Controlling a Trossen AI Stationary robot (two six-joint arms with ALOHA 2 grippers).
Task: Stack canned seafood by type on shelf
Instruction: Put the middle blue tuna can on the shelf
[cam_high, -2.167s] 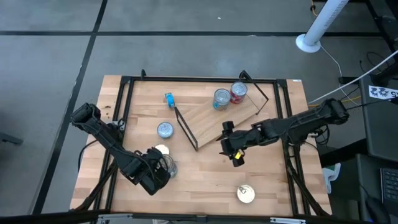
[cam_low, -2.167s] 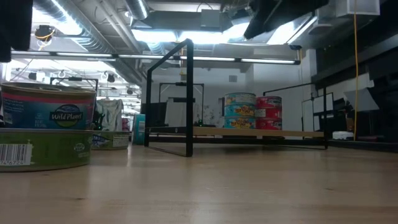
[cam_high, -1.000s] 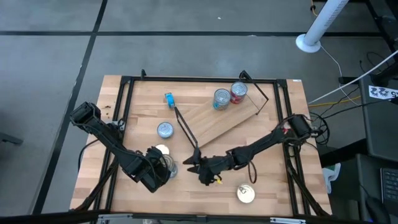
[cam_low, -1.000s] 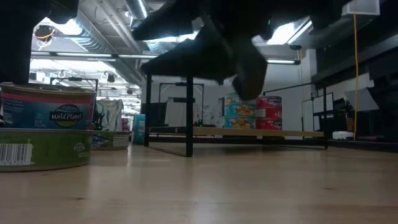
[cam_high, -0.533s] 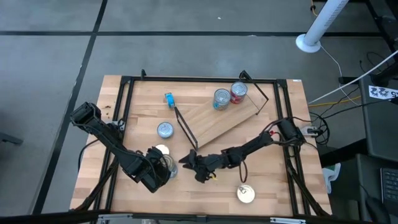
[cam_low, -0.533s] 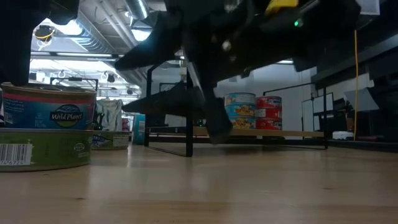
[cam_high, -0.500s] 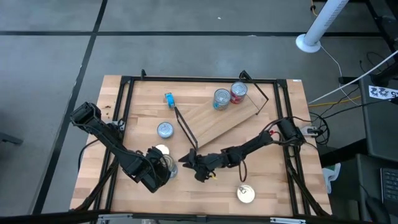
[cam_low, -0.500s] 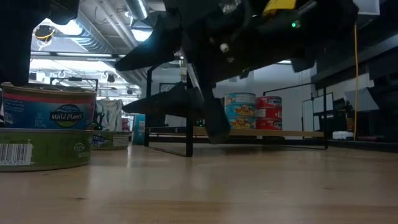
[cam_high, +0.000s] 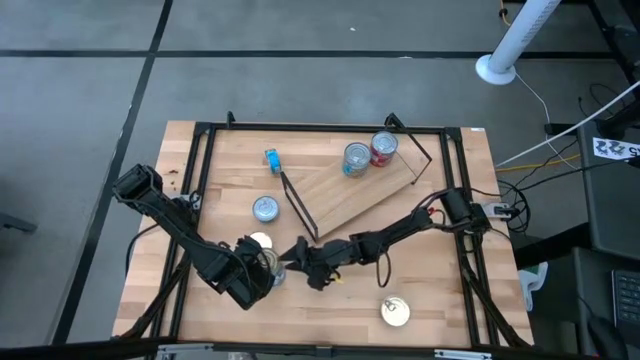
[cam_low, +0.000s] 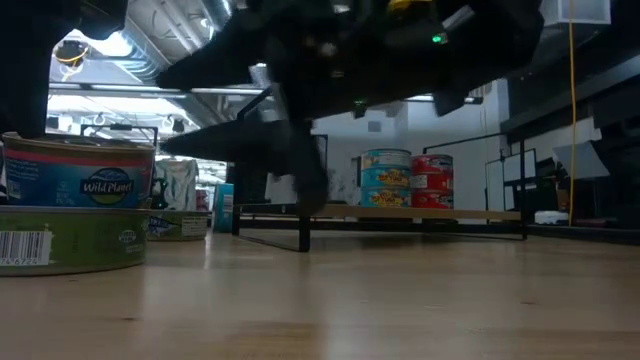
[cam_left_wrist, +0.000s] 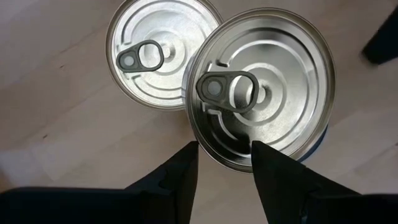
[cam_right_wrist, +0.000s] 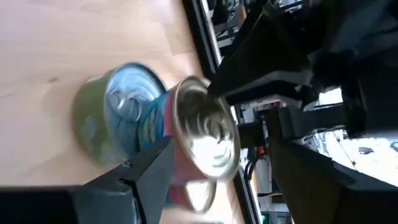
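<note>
Wood table (cam_high: 440, 290): 2 tin stacks on shelf (cam_high: 360, 195), 5 loose.

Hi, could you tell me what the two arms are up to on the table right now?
They are sorting tins onto the shelf, where a blue stack and a red stack already stand. The left gripper hovers, part open, over a tin stacked on a second tin on the table. The right gripper, open, reaches across toward that same tin. Three other tins lie loose on the table.
</note>
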